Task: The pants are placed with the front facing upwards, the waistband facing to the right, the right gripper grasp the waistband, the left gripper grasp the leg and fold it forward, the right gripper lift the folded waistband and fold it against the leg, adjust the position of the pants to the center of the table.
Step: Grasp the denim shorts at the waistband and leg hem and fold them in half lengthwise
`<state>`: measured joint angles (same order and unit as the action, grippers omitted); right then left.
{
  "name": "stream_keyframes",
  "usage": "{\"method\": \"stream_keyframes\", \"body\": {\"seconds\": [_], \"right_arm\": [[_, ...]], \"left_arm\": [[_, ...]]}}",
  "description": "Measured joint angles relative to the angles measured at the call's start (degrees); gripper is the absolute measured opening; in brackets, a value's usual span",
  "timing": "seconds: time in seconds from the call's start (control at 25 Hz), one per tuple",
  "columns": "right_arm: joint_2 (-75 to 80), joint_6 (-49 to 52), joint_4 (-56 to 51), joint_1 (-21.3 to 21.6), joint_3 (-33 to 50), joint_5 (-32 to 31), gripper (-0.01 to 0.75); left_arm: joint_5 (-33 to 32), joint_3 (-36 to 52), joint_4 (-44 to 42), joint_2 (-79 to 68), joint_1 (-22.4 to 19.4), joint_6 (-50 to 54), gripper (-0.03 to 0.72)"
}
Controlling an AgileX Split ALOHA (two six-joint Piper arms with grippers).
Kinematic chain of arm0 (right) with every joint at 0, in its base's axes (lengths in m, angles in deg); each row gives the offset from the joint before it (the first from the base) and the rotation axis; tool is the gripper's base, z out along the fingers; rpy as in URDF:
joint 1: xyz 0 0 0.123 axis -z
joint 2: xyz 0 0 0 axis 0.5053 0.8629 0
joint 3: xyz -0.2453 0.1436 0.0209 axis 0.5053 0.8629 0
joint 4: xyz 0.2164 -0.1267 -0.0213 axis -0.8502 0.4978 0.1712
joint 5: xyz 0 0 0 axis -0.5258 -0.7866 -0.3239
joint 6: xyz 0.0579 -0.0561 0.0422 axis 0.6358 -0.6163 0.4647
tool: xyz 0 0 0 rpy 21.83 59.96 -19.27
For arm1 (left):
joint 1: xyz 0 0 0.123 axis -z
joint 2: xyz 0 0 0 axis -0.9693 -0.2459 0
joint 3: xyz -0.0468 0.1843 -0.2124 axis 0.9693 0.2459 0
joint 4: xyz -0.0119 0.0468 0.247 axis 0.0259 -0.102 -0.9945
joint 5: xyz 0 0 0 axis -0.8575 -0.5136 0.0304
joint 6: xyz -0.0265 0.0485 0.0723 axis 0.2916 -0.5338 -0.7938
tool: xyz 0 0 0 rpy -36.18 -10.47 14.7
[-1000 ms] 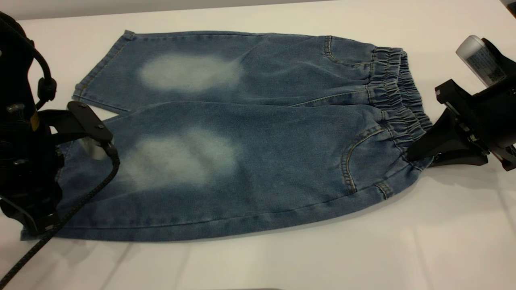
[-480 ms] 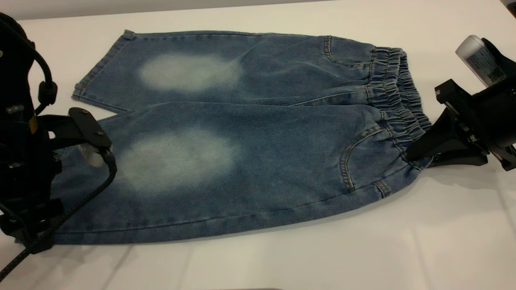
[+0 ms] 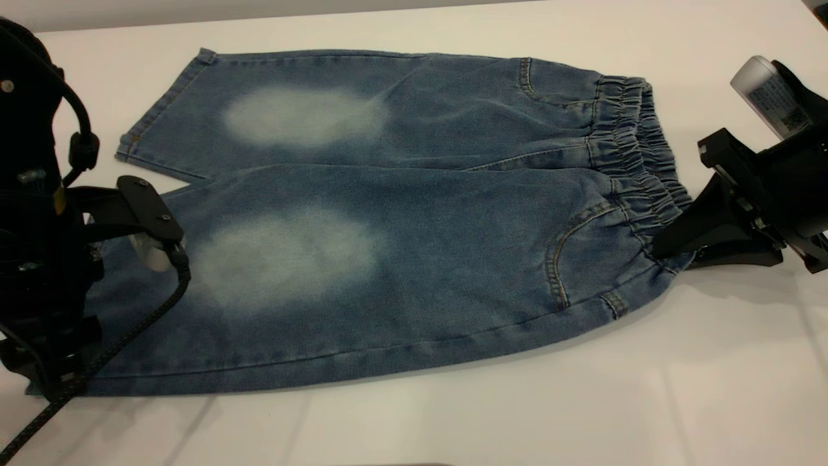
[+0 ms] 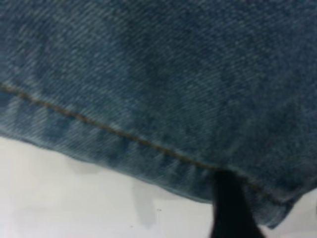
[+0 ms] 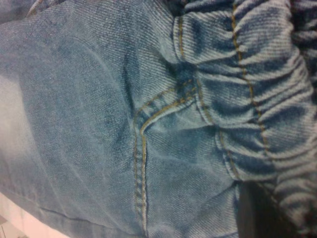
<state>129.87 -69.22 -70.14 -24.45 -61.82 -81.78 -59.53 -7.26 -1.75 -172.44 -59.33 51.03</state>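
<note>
Denim pants hem slid nearer, left hand lower

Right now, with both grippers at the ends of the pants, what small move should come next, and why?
Probably lift the near leg hem with the left gripper. The pants lie flat and unfolded, the right gripper is at the waistband, and the left wrist view shows a fingertip at the hem.

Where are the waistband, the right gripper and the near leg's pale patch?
waistband (image 3: pixel 637 155), exterior view, gathered middle.
right gripper (image 3: pixel 669 244), exterior view, jaw tips at the waistband.
pale patch (image 3: pixel 284 255), exterior view, centre of the fade.
</note>
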Motion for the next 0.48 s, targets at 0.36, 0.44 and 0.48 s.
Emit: {"method": "stream_keyframes", "body": {"seconds": [0.36,0.44,0.48], "right_arm": [[0.0,-0.06,0.11,0.0,0.0,-0.96,0.083],[0.0,-0.06,0.17,0.0,0.0,-1.85,0.083],[-0.07,0.16,0.37,0.0,0.0,-2.27,0.083]], "left_arm": [[0.65,0.38,-2.67,1.87,0.37,6.5,0.044],[0.73,0.66,-2.75,5.35,1.26,6.66,0.044],[0.54,0.66,-2.8,7.31,1.7,6.66,0.044]]}}
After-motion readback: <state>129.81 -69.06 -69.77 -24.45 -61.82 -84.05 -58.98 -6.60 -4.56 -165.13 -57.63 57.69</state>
